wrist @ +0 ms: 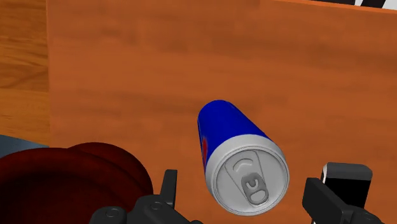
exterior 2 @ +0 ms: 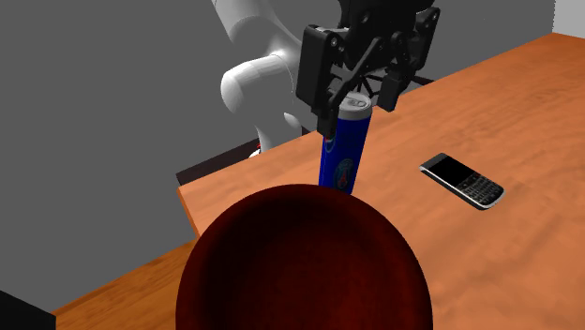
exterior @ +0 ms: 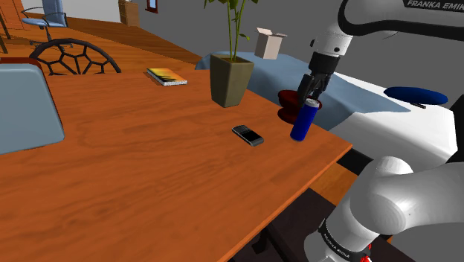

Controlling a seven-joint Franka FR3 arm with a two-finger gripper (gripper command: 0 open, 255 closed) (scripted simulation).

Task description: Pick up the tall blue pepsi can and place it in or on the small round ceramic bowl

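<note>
The can (exterior: pixel 303 120) is tall and slim, with a deep blue body and a plain silver top. In the wrist view its lid (wrist: pixel 249 181) shows a pull tab lying flat. A small red and white mark sits low on its side (exterior 2: pixel 343 174); the letters around it are too small to read. The can is upright. It stands near the table's (exterior: pixel 149 171) corner, just beside the dark red bowl (exterior: pixel 285 96). Whether its base rests on the wood I cannot tell, since the bowl's rim (exterior 2: pixel 305 202) hides its foot in the second exterior view.

The only writing that reads is "FRANKA EMI" on the white arm (exterior: pixel 435 4), cut off at the edge.

The black gripper (exterior: pixel 311 100) is at the can's top. Its fingers (wrist: pixel 169 183) stand wide apart, one on each side of the lid. From the wrist there is a gap between each finger and the can, so it holds nothing. A black phone (exterior 2: pixel 462 180) lies flat on the table on the side of the can away from the bowl.
</note>
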